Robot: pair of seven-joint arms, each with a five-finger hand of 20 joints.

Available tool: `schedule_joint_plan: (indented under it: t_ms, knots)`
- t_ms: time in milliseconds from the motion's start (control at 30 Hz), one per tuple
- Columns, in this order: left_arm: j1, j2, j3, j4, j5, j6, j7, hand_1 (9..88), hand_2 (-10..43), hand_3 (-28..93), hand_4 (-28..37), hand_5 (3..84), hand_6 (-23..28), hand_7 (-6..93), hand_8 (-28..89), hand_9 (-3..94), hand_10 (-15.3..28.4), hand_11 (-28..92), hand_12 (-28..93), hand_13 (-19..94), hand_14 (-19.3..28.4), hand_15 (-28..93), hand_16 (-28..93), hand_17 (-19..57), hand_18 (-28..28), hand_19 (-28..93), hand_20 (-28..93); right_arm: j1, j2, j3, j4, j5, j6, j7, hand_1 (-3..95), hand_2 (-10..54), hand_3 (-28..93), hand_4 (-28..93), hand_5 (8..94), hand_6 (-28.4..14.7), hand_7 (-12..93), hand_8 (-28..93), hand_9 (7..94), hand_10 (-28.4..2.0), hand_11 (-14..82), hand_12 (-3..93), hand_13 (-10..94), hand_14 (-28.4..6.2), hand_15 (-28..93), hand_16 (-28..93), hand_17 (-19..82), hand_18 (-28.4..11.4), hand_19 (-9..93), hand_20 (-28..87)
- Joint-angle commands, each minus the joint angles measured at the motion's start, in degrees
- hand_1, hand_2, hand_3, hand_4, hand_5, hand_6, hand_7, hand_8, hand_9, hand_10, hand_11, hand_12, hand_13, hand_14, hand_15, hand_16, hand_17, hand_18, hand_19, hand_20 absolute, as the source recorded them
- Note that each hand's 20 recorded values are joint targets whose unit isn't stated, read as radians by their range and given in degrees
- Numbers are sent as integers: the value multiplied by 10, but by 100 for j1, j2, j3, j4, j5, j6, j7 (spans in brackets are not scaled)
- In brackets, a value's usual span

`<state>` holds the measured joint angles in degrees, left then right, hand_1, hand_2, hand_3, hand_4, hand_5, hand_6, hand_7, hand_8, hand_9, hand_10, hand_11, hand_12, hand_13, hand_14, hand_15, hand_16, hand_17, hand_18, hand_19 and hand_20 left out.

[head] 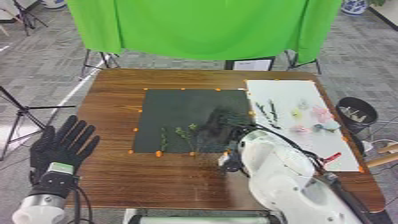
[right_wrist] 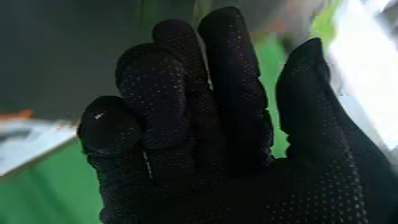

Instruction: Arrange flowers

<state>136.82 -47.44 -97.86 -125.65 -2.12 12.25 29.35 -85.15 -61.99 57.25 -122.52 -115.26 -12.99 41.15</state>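
Lying slender, green: sprigs [head: 181, 133], mat [head: 176, 107] | right hand [head: 228, 131] loosely open, empty | left hand [head: 59, 151] spread, empty

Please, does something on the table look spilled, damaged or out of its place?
Nothing stands out: green stems lie on the black mat, pink flowers on the white sheet, with no visible spill or breakage.

So the table [head: 107, 112] is a warm brown with darker wood grain, the mat [head: 169, 102] is charcoal, and the sheet [head: 280, 90] is plain white, both edged with little orange spots. Green stems [head: 163, 140], pale pink and yellowish blooms [head: 322, 114]. Left hand [head: 60, 152] and right hand [head: 224, 134] are black; the right hand's glove has tiny pale dots. Arms [head: 275, 157] are white, cloth [head: 209, 30] bright green, carpet [head: 53, 65] streaky grey.
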Motion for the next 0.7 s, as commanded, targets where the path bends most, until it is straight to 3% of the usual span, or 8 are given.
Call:
schedule_joint_plan:
  t_ms: [33,167,333,433,700]
  knots:
    - [30,-52,19,4,-11,-80,20,278,132,722,-283,442,84,122,-82,372,147,197,107,265,154,346,-66,-64,141,347,99,-2,547,618,53,-634,196,773,261,75,724,-156,719,-60,239,-101,717,-203,193,212,726,-142,614,306,458,-235,932,359]
    - [-46,-40,42,32,18,-95,10,278,132,722,-283,442,84,122,-82,373,147,198,107,266,154,346,-66,-65,141,348,100,-429,780,1081,46,-1021,309,1109,291,-10,721,-166,597,-104,124,-85,624,-211,158,186,708,-144,628,286,447,-243,932,337]
    - [-60,-16,53,54,1,-129,23,278,132,722,-283,442,83,123,-82,373,146,197,107,266,155,346,-65,-65,141,348,100,-806,922,1466,139,-903,379,1511,326,-83,718,-186,566,-122,99,-77,569,-216,133,173,673,-151,660,274,432,-250,931,318]
    - [-23,-12,38,49,-15,-120,35,278,132,722,-283,442,83,123,-82,373,146,197,107,266,155,346,-66,-64,141,348,99,-853,944,1449,294,-905,650,1371,321,-93,711,-199,565,-124,97,-76,563,-218,132,171,668,-152,666,265,430,-251,932,312]
    - [-115,-20,83,57,38,-112,-47,278,133,721,-283,442,83,122,-82,373,146,197,107,266,155,348,-65,-64,141,347,99,-450,821,1048,478,-1227,743,1223,296,-95,685,-242,553,-130,91,-78,546,-213,127,164,666,-150,671,257,424,-249,932,306]
